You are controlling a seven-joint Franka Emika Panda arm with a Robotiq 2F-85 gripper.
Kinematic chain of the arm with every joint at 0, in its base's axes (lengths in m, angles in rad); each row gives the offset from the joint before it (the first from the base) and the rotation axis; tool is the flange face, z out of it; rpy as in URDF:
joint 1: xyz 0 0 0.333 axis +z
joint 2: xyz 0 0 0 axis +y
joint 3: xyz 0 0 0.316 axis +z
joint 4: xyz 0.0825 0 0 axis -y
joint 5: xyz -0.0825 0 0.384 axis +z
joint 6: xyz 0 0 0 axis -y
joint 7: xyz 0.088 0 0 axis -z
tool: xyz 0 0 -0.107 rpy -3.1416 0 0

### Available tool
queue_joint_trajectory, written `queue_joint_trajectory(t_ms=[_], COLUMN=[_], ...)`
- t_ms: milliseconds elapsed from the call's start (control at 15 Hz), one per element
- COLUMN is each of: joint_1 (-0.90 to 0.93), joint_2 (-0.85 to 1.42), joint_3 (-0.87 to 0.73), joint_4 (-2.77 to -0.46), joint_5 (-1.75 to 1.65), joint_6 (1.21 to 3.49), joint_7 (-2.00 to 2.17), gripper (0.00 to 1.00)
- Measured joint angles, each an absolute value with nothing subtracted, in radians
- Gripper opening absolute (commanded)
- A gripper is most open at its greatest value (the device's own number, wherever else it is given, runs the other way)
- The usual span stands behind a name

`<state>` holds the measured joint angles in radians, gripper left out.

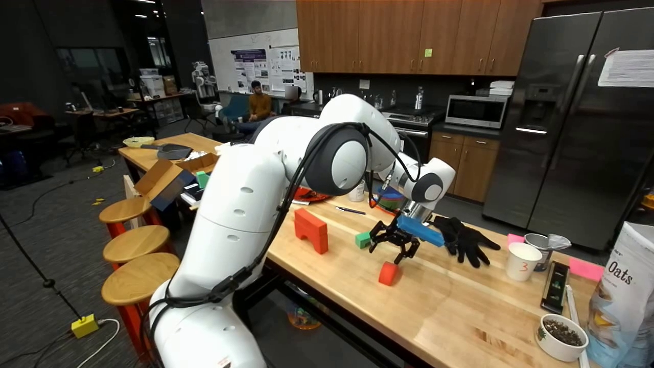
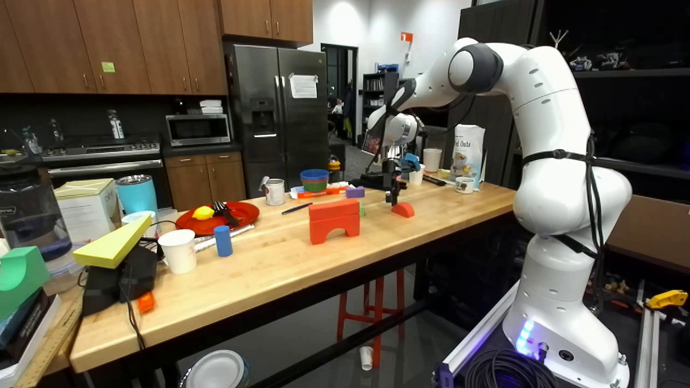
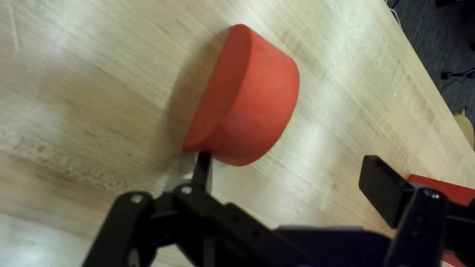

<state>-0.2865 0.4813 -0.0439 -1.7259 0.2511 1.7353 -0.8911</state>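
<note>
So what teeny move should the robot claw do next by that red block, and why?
I'd probably shift the open gripper a little toward the red half-round block, so the block lines up between its fingers. In the wrist view, the block shows beyond the gap, closer to one fingertip than the other.

Brown cabinets (image 1: pixel 388 36) hang over a stove (image 2: pixel 102 151) and microwave (image 1: pixel 476 111), dark backsplash (image 2: pixel 145 116) behind. Big dark steel fridge (image 1: pixel 577 148) right next to those. The floor (image 1: pixel 66 230) is dark grey, and three stools (image 1: pixel 135 241) with round wooden seats and red legs stand in a row near a light-wood table (image 1: pixel 460 301). Further back there's a whiteboard (image 1: pixel 223 64) with posters (image 1: pixel 250 66), and the far end's pretty gloomy. In an exterior view a white wall (image 2: pixel 345 24) is lit up bright, with a dark doorway (image 2: pixel 335 73) and shelves (image 2: pixel 377 89) by it.
</note>
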Motion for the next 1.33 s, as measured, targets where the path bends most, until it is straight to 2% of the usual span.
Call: queue_joint_trajectory(t_ms=[1267, 1333], joint_1=[-0.231, -0.231], joint_2=[0.483, 0.483], joint_3=[-0.060, -0.060], joint_4=[-1.713, -1.713], joint_5=[0.035, 0.035], joint_6=[1.777, 1.770], joint_7=[-0.623, -0.621], gripper=[1.00, 0.75])
